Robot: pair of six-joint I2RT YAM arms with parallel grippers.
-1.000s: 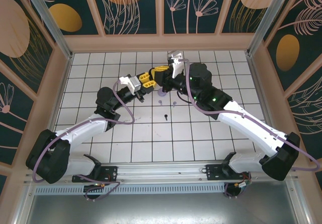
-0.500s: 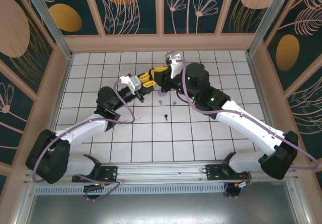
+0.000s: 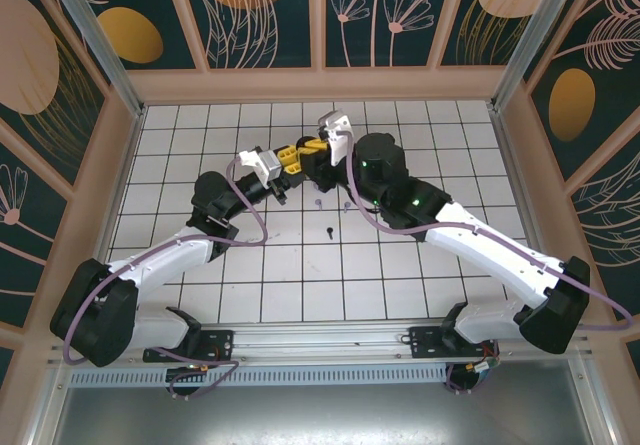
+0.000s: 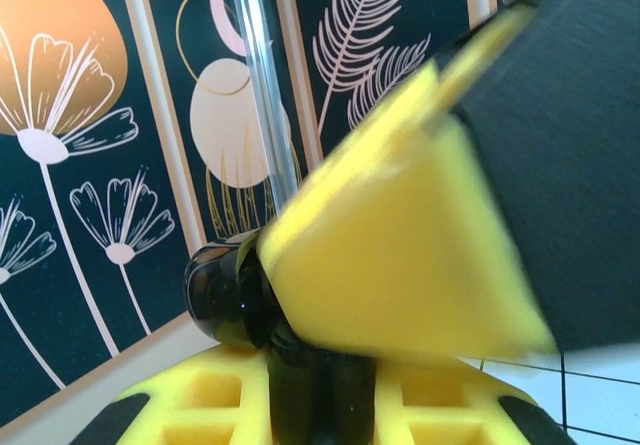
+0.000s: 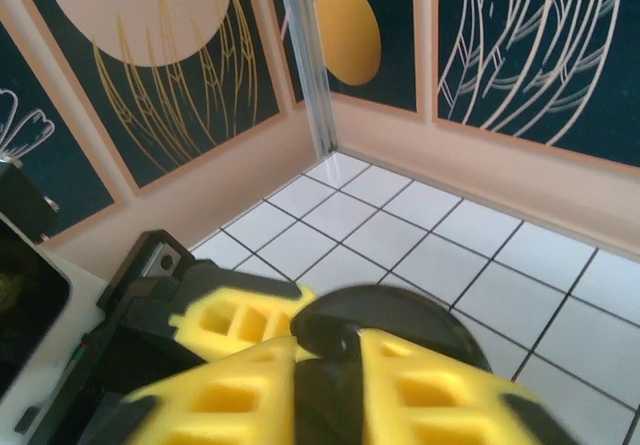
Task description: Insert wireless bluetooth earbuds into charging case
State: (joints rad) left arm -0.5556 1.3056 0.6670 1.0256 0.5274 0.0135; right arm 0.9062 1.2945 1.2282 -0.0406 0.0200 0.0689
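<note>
White grid-tiled table point(image 3: 200, 265), walled in on three sides. White-and-black left arm point(image 3: 170, 255) and right arm point(image 3: 480, 235) both reach to the far middle and meet tip to tip.

Left end effector point(image 3: 291, 161): yellow fingers closed on a glossy black round charging case point(image 5: 385, 310), held edge-on.

Right end effector point(image 3: 313, 151): yellow fingers straddle the same case's rim. Clamped or only resting on it, can't tell.

Wireless earbuds lie loose on the table, just on the near side of both end effectors: a tiny lilac earbud point(image 3: 317, 203), a second lilac earbud point(image 3: 345, 207) a little apart from it, and a black stemmed earbud point(image 3: 329, 232) nearer the bases. None in hand.

My read: the step is getting the case open between the two arms, and insertion is not started.

To do it well:
- Left holds the base half firm and level, no twisting.
- Right takes only the lid edge and swings it about the hinge rather than pulling straight.
- The case looks slick and thin, so watch for slip.
- Then park it open side up, close beside the black stemmed earbud, for a short carry.
- Pick each bud by the stem, slowly, because they look easy to flick away.
</note>
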